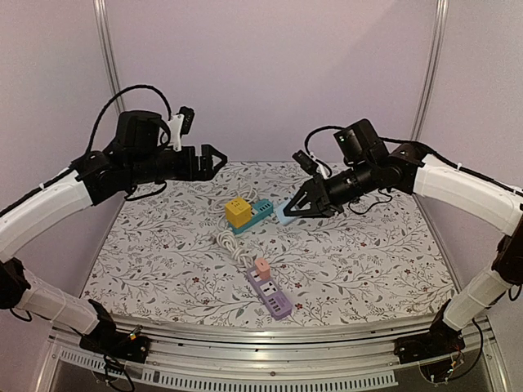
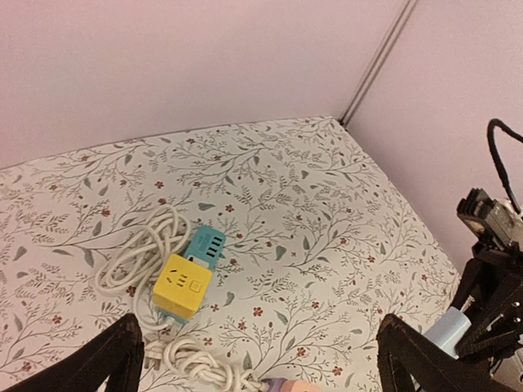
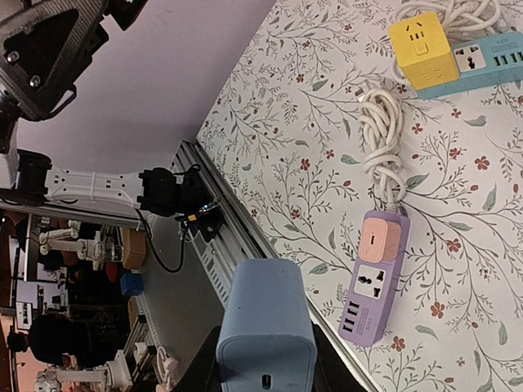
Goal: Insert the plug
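Your right fingers [image 1: 304,200] are pinching the pale blue plug [image 3: 268,327] in the air above the tabletop [image 1: 368,261], just past the teal strip [image 1: 260,212] and yellow cube [image 1: 239,212]. Your left fingers [image 2: 106,359] hang spread and empty. The prongs are hidden, so square the plug's face to a socket before descending. The purple strip [image 3: 377,286] shows one free. It looks light, so brace it with the left fingers and press straight in, keeping clear of the white cord [image 1: 231,245].
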Tool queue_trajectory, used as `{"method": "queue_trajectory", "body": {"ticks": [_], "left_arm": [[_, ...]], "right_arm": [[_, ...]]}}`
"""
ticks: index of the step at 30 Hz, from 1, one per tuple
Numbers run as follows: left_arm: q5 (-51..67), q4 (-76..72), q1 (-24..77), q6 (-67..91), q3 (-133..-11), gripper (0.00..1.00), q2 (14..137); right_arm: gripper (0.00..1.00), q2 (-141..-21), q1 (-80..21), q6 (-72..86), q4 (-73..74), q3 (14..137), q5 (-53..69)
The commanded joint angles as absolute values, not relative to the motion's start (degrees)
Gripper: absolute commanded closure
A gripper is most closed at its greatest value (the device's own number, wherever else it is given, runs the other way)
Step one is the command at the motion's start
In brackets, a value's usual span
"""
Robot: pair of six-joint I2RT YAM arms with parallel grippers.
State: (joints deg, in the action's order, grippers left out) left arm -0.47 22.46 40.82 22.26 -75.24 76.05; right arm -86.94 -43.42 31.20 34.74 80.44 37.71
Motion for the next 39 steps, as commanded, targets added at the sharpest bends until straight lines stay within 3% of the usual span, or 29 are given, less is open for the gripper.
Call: {"method": "queue_trajectory", "body": {"ticks": [1, 23, 39], "left_arm": [[-11.04, 18.09, 37.10, 25.44, -67.04, 0.00, 71.74], [-14.87, 28.38, 37.00, 25.81, -63.39, 0.02, 66.02], [-15.75, 28.23, 37.07, 25.53, -62.14, 0.01, 64.74]], "right_arm": [[1.00, -91.15, -47.38, 28.63, 39.88, 83.77, 29.39], [1.00, -107.65, -59.46, 31.34, 47.03, 87.26, 11.88], [1.00, -109.63, -60.62, 36.36, 45.71, 83.31, 7.47]]}}
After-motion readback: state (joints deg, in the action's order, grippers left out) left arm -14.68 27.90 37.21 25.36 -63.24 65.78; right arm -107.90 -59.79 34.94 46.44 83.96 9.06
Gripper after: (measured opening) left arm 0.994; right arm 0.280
